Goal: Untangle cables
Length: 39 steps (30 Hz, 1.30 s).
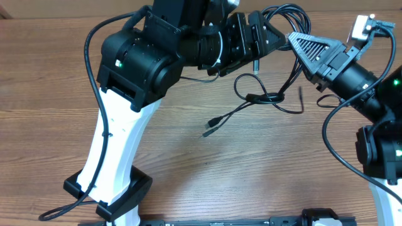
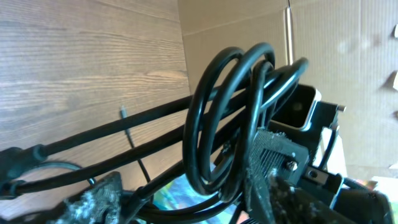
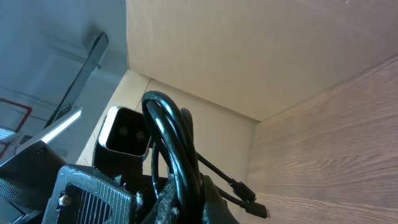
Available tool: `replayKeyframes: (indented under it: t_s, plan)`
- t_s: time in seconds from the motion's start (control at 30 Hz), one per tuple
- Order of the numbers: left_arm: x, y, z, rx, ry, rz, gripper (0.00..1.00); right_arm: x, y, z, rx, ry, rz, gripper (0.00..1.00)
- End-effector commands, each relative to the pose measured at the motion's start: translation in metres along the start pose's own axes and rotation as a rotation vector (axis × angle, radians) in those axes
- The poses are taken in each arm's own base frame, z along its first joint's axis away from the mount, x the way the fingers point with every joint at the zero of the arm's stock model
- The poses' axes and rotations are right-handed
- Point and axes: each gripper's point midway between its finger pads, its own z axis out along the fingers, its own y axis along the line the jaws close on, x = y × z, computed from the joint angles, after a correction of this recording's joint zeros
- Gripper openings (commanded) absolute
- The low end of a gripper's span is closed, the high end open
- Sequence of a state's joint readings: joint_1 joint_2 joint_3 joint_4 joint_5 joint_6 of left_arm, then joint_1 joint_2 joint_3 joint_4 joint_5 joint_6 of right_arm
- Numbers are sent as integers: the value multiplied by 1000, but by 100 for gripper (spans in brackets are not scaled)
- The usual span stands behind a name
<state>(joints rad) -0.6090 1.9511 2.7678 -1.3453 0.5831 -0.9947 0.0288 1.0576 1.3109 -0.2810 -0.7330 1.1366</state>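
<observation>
The cables [image 1: 286, 19] are thin black cords, looped in a bunch held in the air at the back of the table. Loose strands hang to a small knot [image 1: 260, 97] in the air above the wood, and two plug ends hang further forward. My right gripper [image 1: 295, 39] is shut on the bunch; in the right wrist view the cords [image 3: 180, 137] are pinched between its fingers [image 3: 214, 199], with two plugs [image 3: 249, 200] trailing beside them. My left gripper [image 1: 265, 36] meets it from the left. Its jaws stand wide around the cable loops [image 2: 217, 112], with strands crossing between the fingers [image 2: 93, 199].
A cardboard wall [image 1: 56, 9] stands along the table's back edge. The left arm's bulky black body [image 1: 144, 56] and white base [image 1: 116, 157] fill the left half. A thick arm cable [image 1: 94, 75] hangs beside it. The right arm [image 1: 377, 119] stands at the right edge.
</observation>
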Motion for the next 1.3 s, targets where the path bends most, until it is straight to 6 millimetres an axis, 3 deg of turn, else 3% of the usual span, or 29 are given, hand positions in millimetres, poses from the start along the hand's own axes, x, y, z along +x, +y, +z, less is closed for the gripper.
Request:
replayKeyframes:
  t_s: [0.0,0.1,0.23,0.57,0.67,0.7,0.73,0.83,0.93,1.07,1.13,1.2,1.27]
  plan:
    - [7,-4,4,17,35,-57,81,-4,9,-3,3,-47,-29,4]
    - [11,4,4,-11,52,-43,81,-16,-15,-6,109,-125,-67,4]
    - [1,45,-4,-182,-4,-12,87,-20,-43,-7,220,-158,-24,4]
    - [-25,142,-24,-430,61,-28,90,-19,-56,-3,256,-139,-22,4]
    - [-35,177,-29,-501,90,-6,97,-18,-59,-3,268,-134,-14,4]
    - [-38,197,-30,-553,102,-34,100,-17,-59,-3,269,-134,-15,4]
    - [-32,233,-28,-627,162,-104,100,-17,-59,-3,270,-133,-16,4]
    - [-7,281,-20,-706,296,-211,96,-16,-62,-4,281,-127,-10,4]
    - [35,286,-8,-605,468,-285,92,-13,-65,-5,295,-111,-42,4]
    - [48,294,-52,-780,359,-260,91,-8,-73,-6,325,-93,-38,4]
    - [42,274,-82,-790,213,-172,98,-8,-73,-6,325,-90,-50,4]
    - [29,226,-107,-666,-4,-20,99,-5,-70,-5,309,-72,-50,4]
    - [20,187,-120,-539,-146,64,100,-2,-65,-3,281,-49,-47,4]
